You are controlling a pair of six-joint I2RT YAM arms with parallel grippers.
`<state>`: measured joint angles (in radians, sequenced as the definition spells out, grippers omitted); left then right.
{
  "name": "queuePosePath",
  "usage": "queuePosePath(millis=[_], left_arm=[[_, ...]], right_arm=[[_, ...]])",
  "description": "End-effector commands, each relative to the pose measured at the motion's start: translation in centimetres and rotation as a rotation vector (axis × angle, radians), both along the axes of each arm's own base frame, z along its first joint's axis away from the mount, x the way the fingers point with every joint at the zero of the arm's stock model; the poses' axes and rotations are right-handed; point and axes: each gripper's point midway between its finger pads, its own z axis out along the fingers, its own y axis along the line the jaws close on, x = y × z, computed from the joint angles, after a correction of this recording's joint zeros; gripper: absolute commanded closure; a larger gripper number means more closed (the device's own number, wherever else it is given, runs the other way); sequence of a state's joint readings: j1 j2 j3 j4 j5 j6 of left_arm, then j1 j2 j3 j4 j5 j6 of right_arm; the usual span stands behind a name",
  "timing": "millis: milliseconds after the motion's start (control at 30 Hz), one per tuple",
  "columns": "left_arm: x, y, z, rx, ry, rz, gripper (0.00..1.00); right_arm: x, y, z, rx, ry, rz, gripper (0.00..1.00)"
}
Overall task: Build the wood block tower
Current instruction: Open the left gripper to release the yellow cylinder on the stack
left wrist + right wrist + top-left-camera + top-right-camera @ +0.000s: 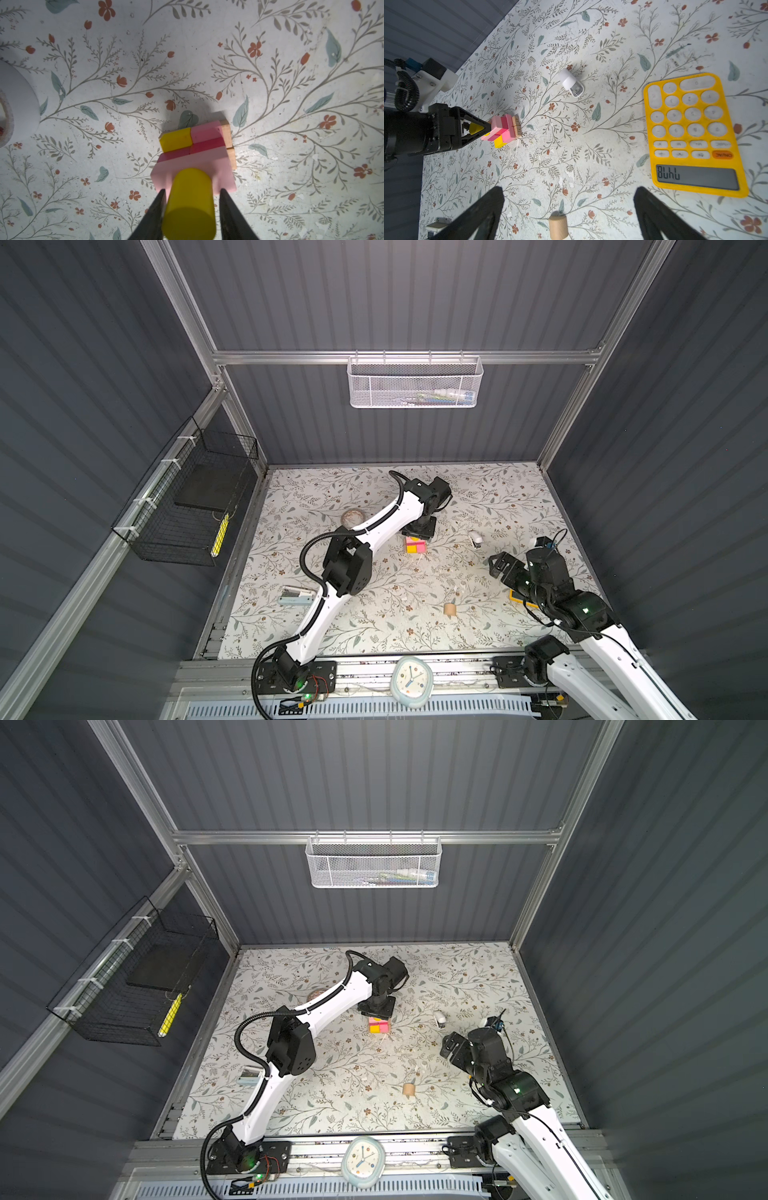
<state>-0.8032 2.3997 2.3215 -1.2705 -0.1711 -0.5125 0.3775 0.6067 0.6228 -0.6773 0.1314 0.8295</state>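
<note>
Closest, the yellow cylinder (190, 199) is standing upright over the pink top block (223, 170) of the tower (204, 134), at the middle of the worktop (83, 62), between the fingers of the left end effector (192, 190); whether they are clamping it I cannot tell. The right end effector (570, 188) is hanging wide apart and empty near a loose tan cylinder (558, 226).

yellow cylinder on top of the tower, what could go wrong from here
1. The yellow cylinder stands upright on the top pink block of the tower, with the left fingers close on both sides. A crooked pull-away could tip it or shift the stack.
2. The tan cylinder lies on its side near the open right fingers, so it may roll when grasped.
</note>
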Motion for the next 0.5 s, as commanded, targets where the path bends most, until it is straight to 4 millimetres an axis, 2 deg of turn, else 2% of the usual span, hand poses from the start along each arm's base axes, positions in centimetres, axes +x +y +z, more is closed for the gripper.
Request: queuePosePath(millis=[0,133,467], left_arm=[[0.09,0.31,-0.05,-0.004,0.012,0.022,0.57],[0.11,0.29,0.07,-0.006,0.009,0.025,0.54],[0.19,0.33,0.15,-0.004,0.004,0.027,0.60]], right_arm=[[-0.15,-0.43,-0.16,-0.016,0.001,-0.012,0.01],[-0.17,-0.46,-0.16,-0.015,0.001,-0.013,0.01],[-0.19,-0.53,-0.20,-0.017,0.001,-0.016,0.01]])
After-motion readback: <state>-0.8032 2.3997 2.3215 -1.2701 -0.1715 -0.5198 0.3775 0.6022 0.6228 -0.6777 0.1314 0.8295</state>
